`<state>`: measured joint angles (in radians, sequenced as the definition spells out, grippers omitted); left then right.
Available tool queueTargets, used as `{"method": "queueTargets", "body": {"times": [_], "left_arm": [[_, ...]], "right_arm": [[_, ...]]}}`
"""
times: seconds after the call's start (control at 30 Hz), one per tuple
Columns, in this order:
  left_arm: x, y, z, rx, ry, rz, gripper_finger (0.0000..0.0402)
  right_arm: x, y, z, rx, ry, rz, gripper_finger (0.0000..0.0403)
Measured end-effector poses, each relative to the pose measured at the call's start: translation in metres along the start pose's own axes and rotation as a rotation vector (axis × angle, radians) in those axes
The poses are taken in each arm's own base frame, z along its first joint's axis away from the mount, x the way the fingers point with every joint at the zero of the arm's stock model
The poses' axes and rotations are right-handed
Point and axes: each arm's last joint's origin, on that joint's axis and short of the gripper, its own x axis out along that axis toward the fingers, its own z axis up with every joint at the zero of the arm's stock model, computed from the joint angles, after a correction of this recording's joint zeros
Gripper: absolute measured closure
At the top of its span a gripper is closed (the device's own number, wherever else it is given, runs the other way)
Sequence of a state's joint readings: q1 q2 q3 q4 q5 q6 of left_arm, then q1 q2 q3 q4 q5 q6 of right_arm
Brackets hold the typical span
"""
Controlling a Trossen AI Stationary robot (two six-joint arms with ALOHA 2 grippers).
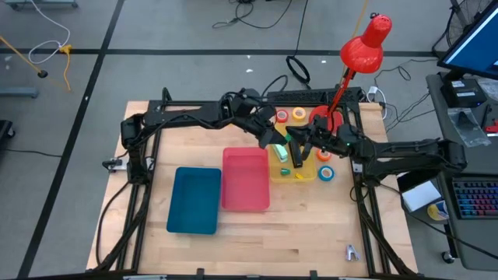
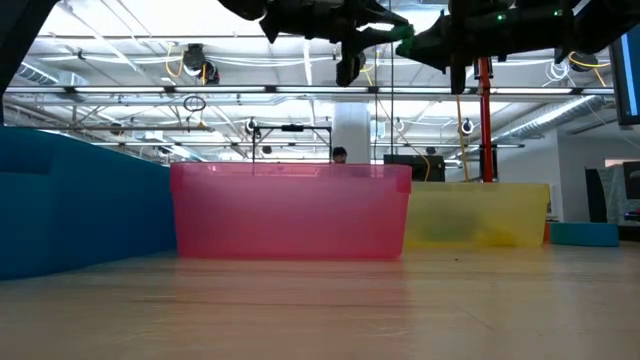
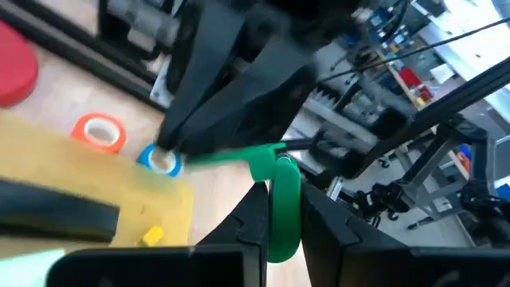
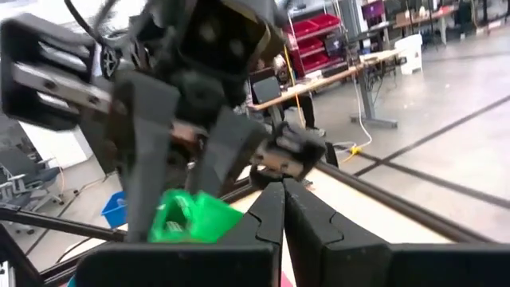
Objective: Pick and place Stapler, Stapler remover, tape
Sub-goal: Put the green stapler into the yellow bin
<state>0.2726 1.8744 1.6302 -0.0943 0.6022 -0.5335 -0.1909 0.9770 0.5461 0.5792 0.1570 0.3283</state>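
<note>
My left gripper (image 3: pixel 283 227) is clamped on a green staple remover (image 3: pixel 280 199), my right gripper (image 4: pixel 283 209) pressed together, both above the yellow tray (image 1: pixel 305 173). Wooden table (image 1: pixel 311 225): pink tray (image 1: pixel 246 180), blue tray (image 1: pixel 194 201). Orange tape (image 3: pixel 99 131) and blue tape (image 3: pixel 162 160) lie beside the yellow tray. Beyond: red lamp (image 1: pixel 364 45), bare floor.

three trays (image 1: pixel 246 180) side by side, lamp (image 1: pixel 364 45) behind
</note>
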Motion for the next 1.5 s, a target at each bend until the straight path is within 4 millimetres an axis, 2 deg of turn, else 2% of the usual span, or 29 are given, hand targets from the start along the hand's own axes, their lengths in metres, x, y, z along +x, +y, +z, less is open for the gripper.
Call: {"method": "queueTargets", "body": {"times": [0.2,0.47,0.63,0.8,0.93,1.13,1.3,1.5], "left_arm": [[-0.002,0.001,0.004,0.016,-0.023,-0.005,0.0326],[-0.012,0.009,0.019,0.063,-0.124,-0.005,0.0353],[-0.023,0.020,0.028,0.054,-0.183,0.035,0.0339],[-0.029,0.032,0.031,0.061,-0.223,0.170,0.0329],[-0.032,0.042,0.027,0.098,-0.233,0.373,0.0327],[-0.020,0.058,0.017,0.231,-0.208,0.597,0.0326],[-0.003,0.081,0.004,0.258,-0.131,0.631,0.0326],[0.021,0.108,-0.019,0.217,-0.024,0.630,0.0326]], "right_arm": [[0.002,0.000,-0.003,0.060,0.029,0.021,0.0402],[0.001,0.002,-0.009,0.196,0.122,0.095,0.0402],[0.000,0.005,-0.014,0.277,0.211,0.178,0.0402],[-0.008,0.013,-0.014,0.335,0.318,0.327,0.0402],[-0.020,0.017,-0.014,0.347,0.401,0.383,0.0402],[-0.038,0.018,-0.014,0.358,0.495,0.357,0.0402],[-0.052,0.017,-0.016,0.397,0.576,0.321,0.0402],[-0.057,0.016,-0.015,0.425,0.592,0.304,0.0403]]}}
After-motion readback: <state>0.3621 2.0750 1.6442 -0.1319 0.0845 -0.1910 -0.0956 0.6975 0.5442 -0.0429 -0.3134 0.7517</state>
